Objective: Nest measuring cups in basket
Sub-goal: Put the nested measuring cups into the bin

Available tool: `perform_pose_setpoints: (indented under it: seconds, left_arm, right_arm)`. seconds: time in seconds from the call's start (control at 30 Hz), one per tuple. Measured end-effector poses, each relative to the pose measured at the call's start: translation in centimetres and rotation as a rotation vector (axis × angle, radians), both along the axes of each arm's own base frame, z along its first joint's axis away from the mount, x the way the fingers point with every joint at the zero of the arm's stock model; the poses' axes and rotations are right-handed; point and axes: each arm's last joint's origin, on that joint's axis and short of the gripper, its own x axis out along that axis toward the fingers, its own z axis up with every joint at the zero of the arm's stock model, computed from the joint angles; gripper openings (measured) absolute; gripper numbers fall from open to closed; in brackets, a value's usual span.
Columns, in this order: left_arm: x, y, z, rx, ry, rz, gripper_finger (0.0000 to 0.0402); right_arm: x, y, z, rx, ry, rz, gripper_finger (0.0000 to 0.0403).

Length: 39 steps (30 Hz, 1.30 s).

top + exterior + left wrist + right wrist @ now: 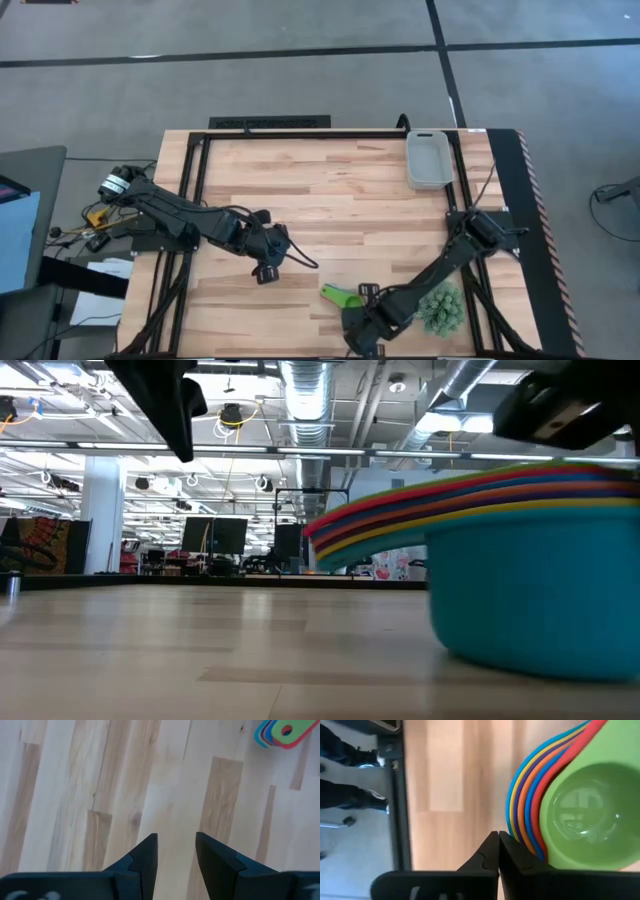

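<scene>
Pale wood planks make up the counter [330, 190], framed by black rails, with grey floor beyond. Nearest the front edge, the right gripper [498, 851] has its fingers pressed together with nothing between them, just beside the measuring cups [570, 815] — all nested in one stack, green on top, with red, navy, orange, yellow and blue rims showing under it. In the high view the arm covers most of the stack, so only the green handle [340, 296] sticks out. A spiky green plant [441, 308] sits on the other side of that arm, close to it. Farther in, well apart from the stack, the left gripper [176, 855] hangs over bare wood with its fingers a little apart, holding nothing — the tips of the cup handles show ahead of it. At the far edge, beyond the right arm's base, stands the basket [430, 160]; nothing can be made out inside it.
</scene>
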Motion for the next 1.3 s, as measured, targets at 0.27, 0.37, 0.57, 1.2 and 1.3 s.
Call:
perform_pose_setpoints:
  seconds: [0.27, 0.37, 0.57, 1.2, 1.3]
  left_arm:
    - [-0.7, 0.3, -0.3, 0.001, 0.072, 0.055, 0.0121]
    - [-0.9, 0.3, -0.4, -0.004, 0.093, 0.086, 0.0121]
    - [-0.9, 0.3, -0.4, -0.031, 0.089, 0.136, 0.0121]
    - [-1.2, -0.5, -0.5, -0.163, 0.11, 0.232, 0.0121]
    - [-1.3, -0.5, -0.5, -0.186, 0.115, 0.257, 0.0121]
  right_arm:
    - [1.4, -2.7, -0.7, -0.054, 0.005, 0.006, 0.0024]
    - [1.9, -3.4, -0.8, -0.069, 0.001, 0.019, 0.0017]
    - [2.5, -5.2, -0.8, -0.14, 0.013, 0.016, 0.002]
    - [5.3, -10.9, -0.8, -0.247, -0.004, 0.058, 0.0026]
    - [5.7, -11.9, -0.8, -0.254, -0.002, 0.061, 0.0029]
